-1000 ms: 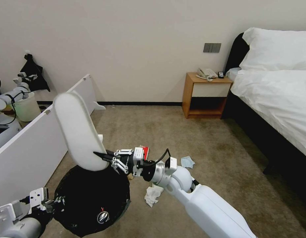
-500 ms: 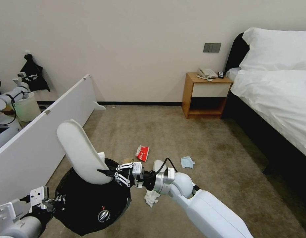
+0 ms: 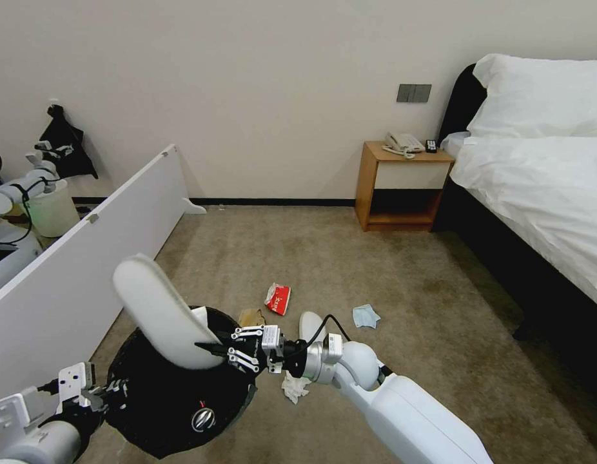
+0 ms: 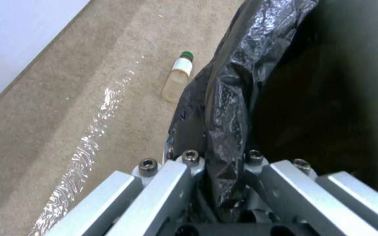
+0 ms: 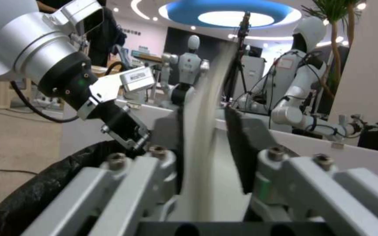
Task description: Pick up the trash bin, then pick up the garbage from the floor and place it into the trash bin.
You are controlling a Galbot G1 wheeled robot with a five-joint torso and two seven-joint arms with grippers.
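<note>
Releasing flat white slipper (image 3: 158, 310), right claw (image 3: 211, 348) above crinkly black-lined trash bin (image 3: 158, 412); left claw (image 3: 108, 393) clamping rim.

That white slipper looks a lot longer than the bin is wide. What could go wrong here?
1. The right tool is letting go of the slipper at one end. Most of it tilts up outside the bin, so it might tip out when let go.
2. The left tool grips the bin only by the bag-covered rim. A push from the slipper could make that hold slip.
3. A tissue lies right under the right arm and could be dragged along the carpet.
</note>
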